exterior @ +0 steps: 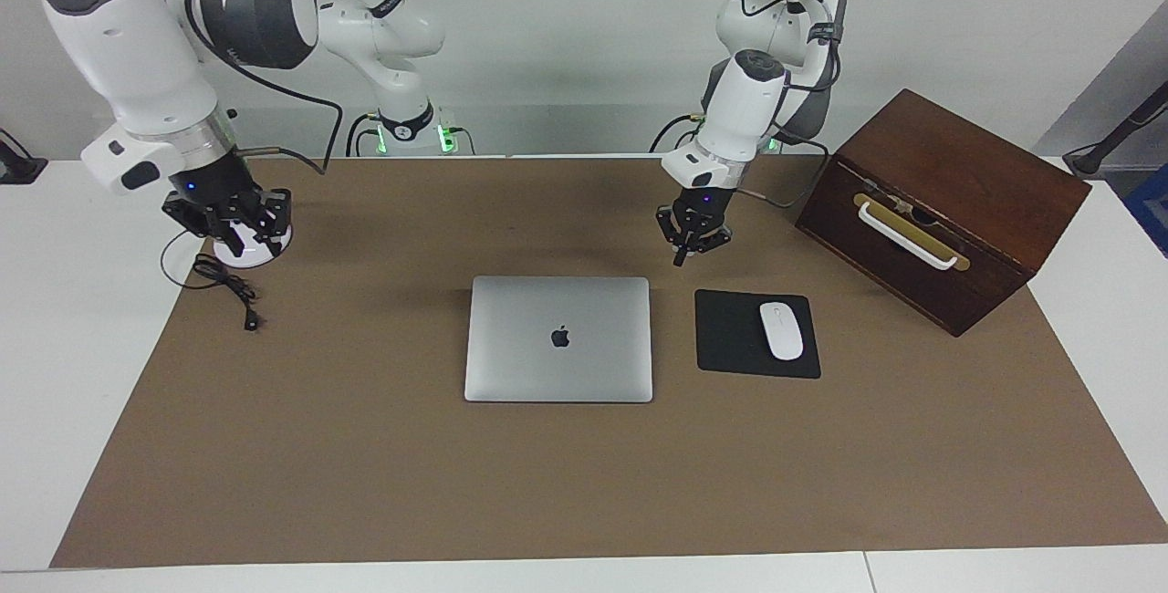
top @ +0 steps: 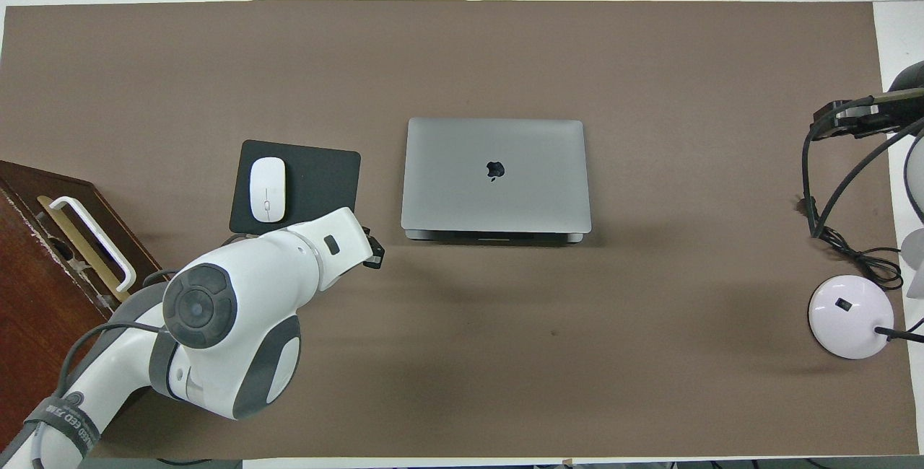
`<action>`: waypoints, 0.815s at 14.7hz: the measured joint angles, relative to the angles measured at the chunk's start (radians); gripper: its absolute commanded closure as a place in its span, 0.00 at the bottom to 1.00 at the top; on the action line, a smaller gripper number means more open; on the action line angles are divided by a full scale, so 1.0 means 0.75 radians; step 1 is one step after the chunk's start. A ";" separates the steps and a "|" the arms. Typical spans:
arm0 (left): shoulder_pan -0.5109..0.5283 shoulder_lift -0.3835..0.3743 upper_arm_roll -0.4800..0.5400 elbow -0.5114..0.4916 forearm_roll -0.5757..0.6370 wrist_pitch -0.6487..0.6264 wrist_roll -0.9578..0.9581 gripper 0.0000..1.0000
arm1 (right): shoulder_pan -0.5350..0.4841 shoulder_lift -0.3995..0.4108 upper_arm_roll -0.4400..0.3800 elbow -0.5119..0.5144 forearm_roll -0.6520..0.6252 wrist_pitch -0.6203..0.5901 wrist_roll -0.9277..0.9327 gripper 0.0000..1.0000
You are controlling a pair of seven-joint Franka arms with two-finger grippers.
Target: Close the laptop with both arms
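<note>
The silver-grey laptop (exterior: 558, 338) (top: 495, 174) lies closed and flat in the middle of the brown mat, with the apple logo facing up. My left gripper (exterior: 679, 258) hangs shut over the mat, just off the laptop's corner toward the mouse pad, and touches nothing. In the overhead view only its black tip (top: 372, 252) shows from under the white wrist. My right gripper (exterior: 234, 230) is high over the white lamp base (exterior: 248, 251) at the right arm's end of the table. Its fingers are spread and hold nothing.
A black mouse pad (exterior: 730, 338) (top: 321, 180) with a white mouse (exterior: 781, 330) (top: 267, 189) lies beside the laptop. A dark wooden box (exterior: 940, 210) (top: 43, 288) stands at the left arm's end. The lamp base (top: 852, 316) and its black cable (exterior: 224, 283) (top: 848, 249) are at the right arm's end.
</note>
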 measured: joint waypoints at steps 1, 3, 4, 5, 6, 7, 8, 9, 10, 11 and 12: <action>0.034 -0.011 0.002 0.040 0.000 -0.098 0.000 1.00 | 0.000 -0.005 0.000 0.000 0.000 0.001 0.001 0.00; 0.097 -0.040 0.006 0.155 0.000 -0.320 0.003 1.00 | 0.000 -0.018 0.001 0.006 0.000 0.001 0.002 0.00; 0.117 -0.053 0.007 0.203 0.000 -0.397 0.003 1.00 | 0.000 -0.025 0.002 0.012 0.000 -0.009 0.002 0.00; 0.135 -0.064 0.006 0.235 0.000 -0.447 0.003 1.00 | 0.001 -0.032 0.002 0.018 0.000 -0.047 0.002 0.00; 0.152 -0.070 0.007 0.254 0.000 -0.479 0.003 1.00 | 0.002 -0.038 0.003 0.026 0.000 -0.098 0.002 0.00; 0.174 -0.073 0.006 0.273 0.000 -0.512 0.003 1.00 | 0.003 -0.043 0.004 0.040 0.000 -0.145 0.002 0.00; 0.201 -0.073 0.006 0.300 0.000 -0.555 0.006 1.00 | 0.004 -0.047 0.006 0.057 0.000 -0.193 0.002 0.00; 0.227 -0.074 0.007 0.339 0.000 -0.612 0.011 1.00 | 0.005 -0.050 0.006 0.068 0.000 -0.232 0.002 0.00; 0.250 -0.074 0.007 0.389 0.000 -0.675 0.015 1.00 | 0.006 -0.053 0.006 0.076 0.000 -0.263 0.002 0.00; 0.273 -0.073 0.007 0.444 0.000 -0.743 0.015 1.00 | 0.007 -0.055 0.006 0.081 0.000 -0.285 0.002 0.00; 0.296 -0.073 0.008 0.499 0.000 -0.809 0.016 1.00 | 0.008 -0.055 0.006 0.084 0.000 -0.299 0.002 0.00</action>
